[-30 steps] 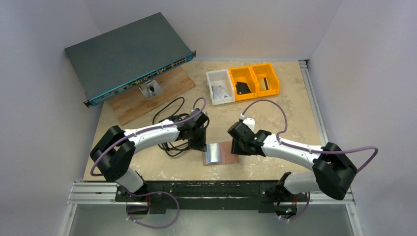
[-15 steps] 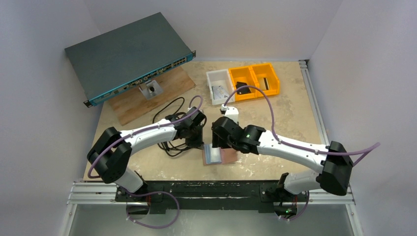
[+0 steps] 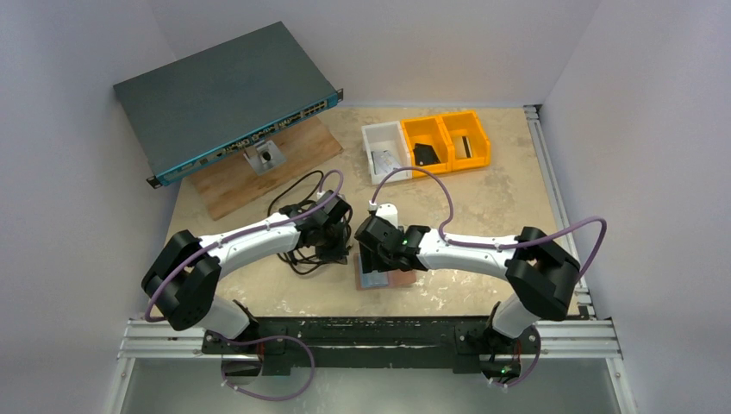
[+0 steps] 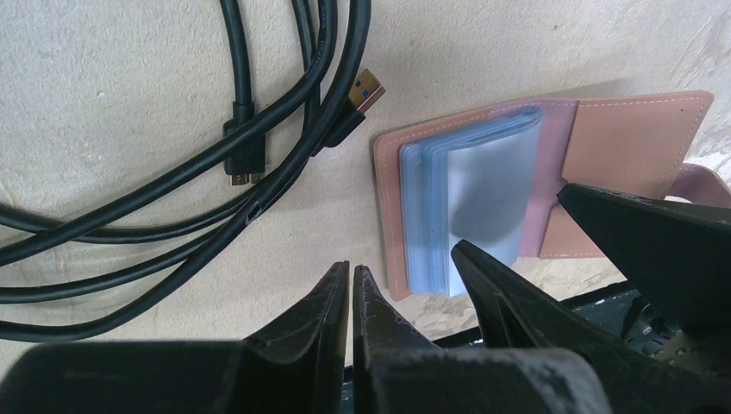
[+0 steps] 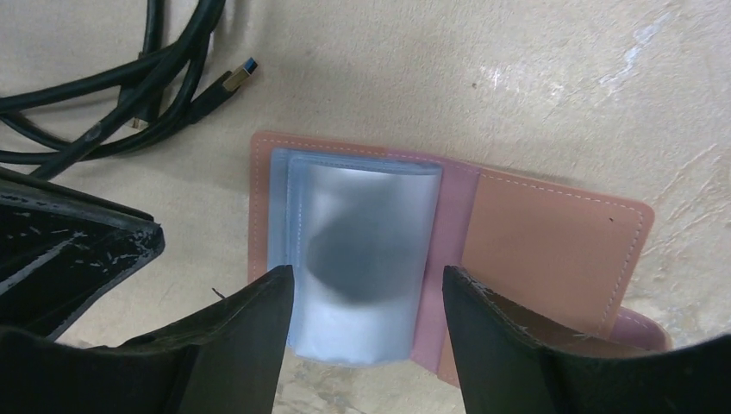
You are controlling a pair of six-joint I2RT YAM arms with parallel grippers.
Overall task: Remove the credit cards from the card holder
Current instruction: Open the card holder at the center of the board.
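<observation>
Reddish-brown leather card holder (image 5: 552,259) lies open on the table near the front edge, clear plastic sleeves (image 5: 362,259) uppermost, long axis running away from right gripper (image 5: 362,302), whose wide jaws straddle them. Left gripper (image 4: 351,297) closed, empty, just beside.

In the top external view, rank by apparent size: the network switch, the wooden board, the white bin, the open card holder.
1. Network switch, clearly largest.
2. Wooden board, though the switch hides part of it.
3. White bin and card holder: they look alike, and the right gripper covers part of the holder, so no ranking.
</observation>
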